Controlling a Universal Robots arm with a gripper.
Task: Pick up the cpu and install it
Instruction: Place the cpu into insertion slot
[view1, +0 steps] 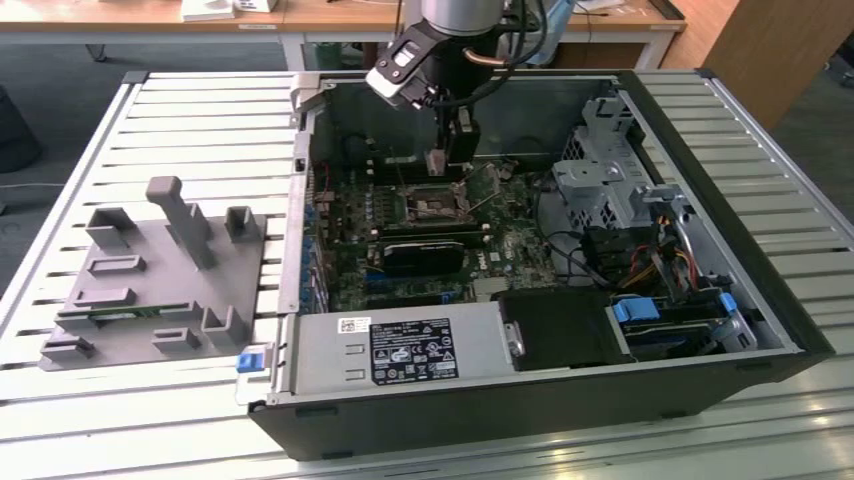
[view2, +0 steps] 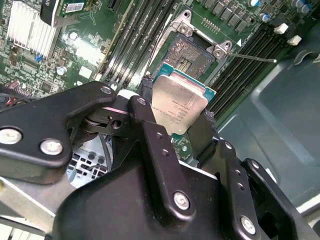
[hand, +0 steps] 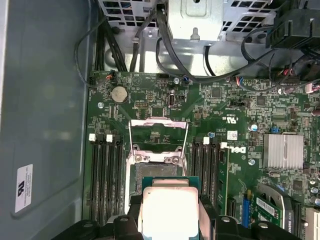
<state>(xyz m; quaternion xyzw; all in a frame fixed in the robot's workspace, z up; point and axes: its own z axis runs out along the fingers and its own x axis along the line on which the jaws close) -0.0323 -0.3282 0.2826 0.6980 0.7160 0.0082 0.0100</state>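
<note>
Second wrist view: gripper (view2: 176, 109) holds cpu (view2: 175, 97) near socket (view2: 192, 52).

Exterior view above case (view1: 534, 425); both wrist views close over socket (view2: 192, 52) (hand: 150, 170)

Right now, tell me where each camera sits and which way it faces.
Exterior view: off the arm, above the slatted metal table, looking down into the open black computer case; the arm and black gripper reach in.
Second wrist view: at the wrist, looking along the fingers at the flat square silver-topped cpu they clamp, open socket beyond.
First wrist view: at the wrist, facing the green motherboard; fingers frame the cpu.
Both wrist views share cpu and socket.
</note>
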